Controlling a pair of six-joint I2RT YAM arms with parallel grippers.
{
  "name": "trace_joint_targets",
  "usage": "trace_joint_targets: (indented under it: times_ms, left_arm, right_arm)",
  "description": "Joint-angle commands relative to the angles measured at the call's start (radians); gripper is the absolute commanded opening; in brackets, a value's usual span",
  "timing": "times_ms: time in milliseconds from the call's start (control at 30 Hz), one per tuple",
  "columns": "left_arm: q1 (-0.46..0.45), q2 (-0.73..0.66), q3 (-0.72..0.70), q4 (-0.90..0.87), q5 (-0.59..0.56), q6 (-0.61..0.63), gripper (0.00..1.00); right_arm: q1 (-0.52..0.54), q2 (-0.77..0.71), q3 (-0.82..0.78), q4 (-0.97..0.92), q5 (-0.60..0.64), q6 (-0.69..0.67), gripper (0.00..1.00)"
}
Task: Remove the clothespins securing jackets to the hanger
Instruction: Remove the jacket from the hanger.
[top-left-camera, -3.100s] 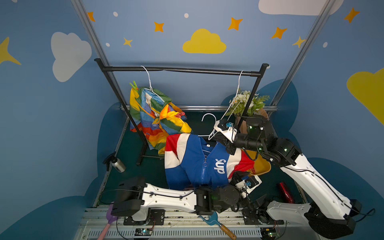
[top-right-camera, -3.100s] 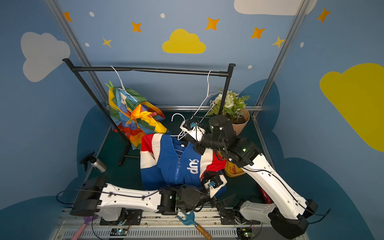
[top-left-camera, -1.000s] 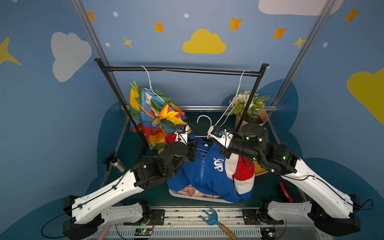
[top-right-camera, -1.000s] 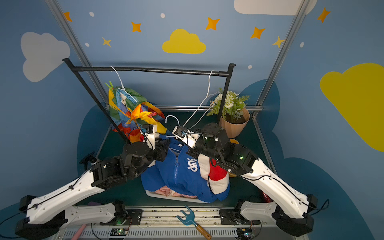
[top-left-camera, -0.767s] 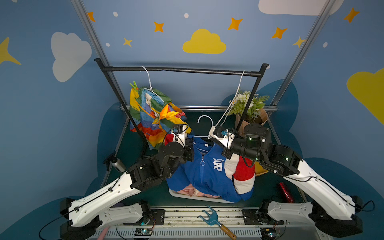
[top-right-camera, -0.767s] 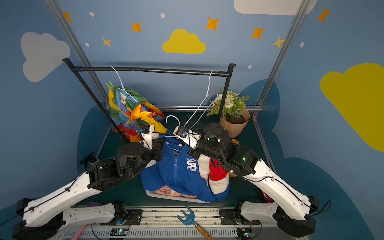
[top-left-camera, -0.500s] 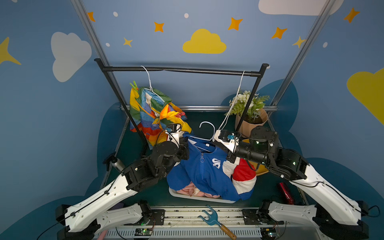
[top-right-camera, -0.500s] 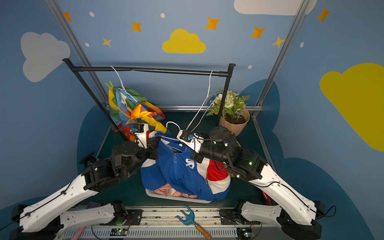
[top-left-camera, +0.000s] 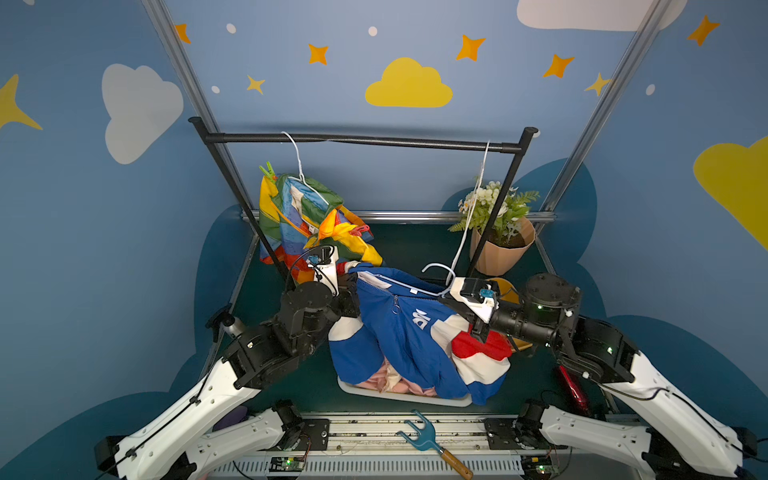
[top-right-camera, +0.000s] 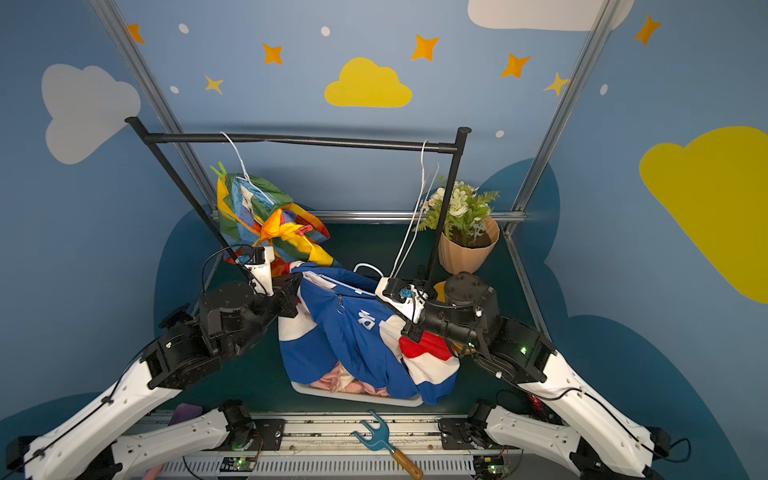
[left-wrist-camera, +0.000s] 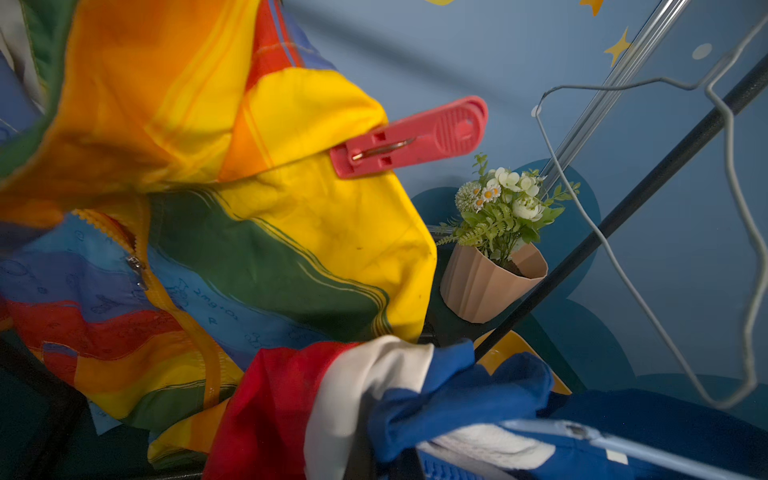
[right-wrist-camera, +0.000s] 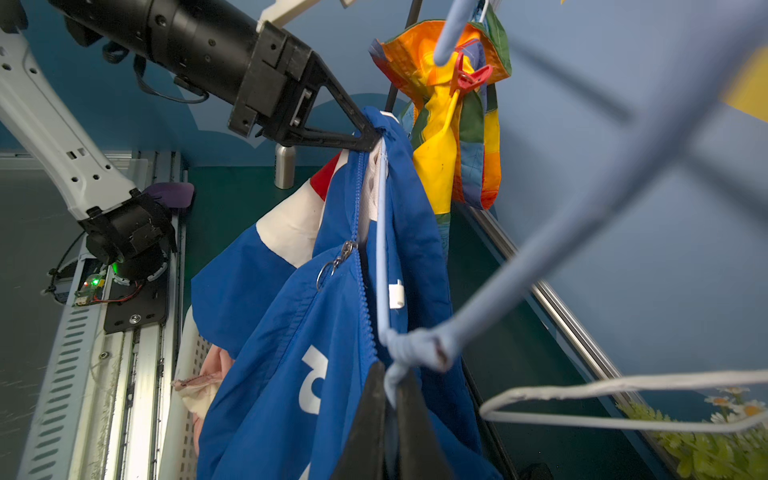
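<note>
The blue, white and red jacket (top-left-camera: 399, 332) hangs stretched between my two grippers over a tray. My left gripper (right-wrist-camera: 370, 141) is shut on its collar at the shoulder end; in the left wrist view cloth hides the fingers. My right gripper (right-wrist-camera: 390, 390) is shut on the twisted neck of the light-blue hanger (right-wrist-camera: 382, 232) inside that jacket. The rainbow jacket (top-left-camera: 307, 220) hangs on the rack with a green clothespin (top-left-camera: 269, 170) at one shoulder and a red clothespin (left-wrist-camera: 409, 139) at the other. A pink jacket (top-left-camera: 390, 376) lies in the tray.
The black rack bar (top-left-camera: 365, 140) spans the back, with a bare white hanger (top-left-camera: 469, 216) on it. A flower pot (top-left-camera: 500, 245) stands at the back right. The white tray (top-left-camera: 407, 397) is at the front, a blue fork tool (top-left-camera: 424, 436) lies on the rail, and a bottle (top-left-camera: 232, 326) stands left.
My left gripper has closed on the blue jacket's collar. My right gripper has held the hanger nearly in place, and the jacket is drawn wider between the two arms.
</note>
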Motion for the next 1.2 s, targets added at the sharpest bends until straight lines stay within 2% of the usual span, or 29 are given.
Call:
trace_joint_targets:
  times_ms: [0,267,400,567,800,933,1167]
  left_arm:
    - [0.049,-0.026,0.014,-0.04,-0.109,-0.011,0.04]
    - [0.07,-0.045,0.042,-0.047,-0.097,-0.004,0.04]
    - [0.072,-0.043,0.057,-0.014,-0.064,0.011,0.04]
    - [0.072,0.012,0.11,-0.026,-0.047,0.007,0.04]
    - [0.104,-0.005,0.13,-0.023,-0.064,0.009,0.04]
    - [0.129,0.04,0.159,-0.052,-0.015,-0.013,0.04]
    - [0.164,0.046,0.137,-0.043,0.036,-0.054,0.04]
  right_arm:
    - [-0.025,-0.07,0.015,0.03,0.01,0.043,0.0]
    - [-0.028,-0.106,-0.015,-0.009,-0.064,0.036,0.0]
    - [-0.026,-0.075,0.006,-0.083,-0.076,0.027,0.0]
    - [-0.019,-0.061,-0.039,-0.049,-0.078,0.018,0.0]
    - [-0.026,-0.126,-0.098,-0.047,-0.057,0.029,0.0]
    - [-0.026,-0.176,-0.144,0.028,-0.115,0.073,0.0]
    - [-0.029,-0.235,-0.153,0.065,-0.062,0.105,0.0]
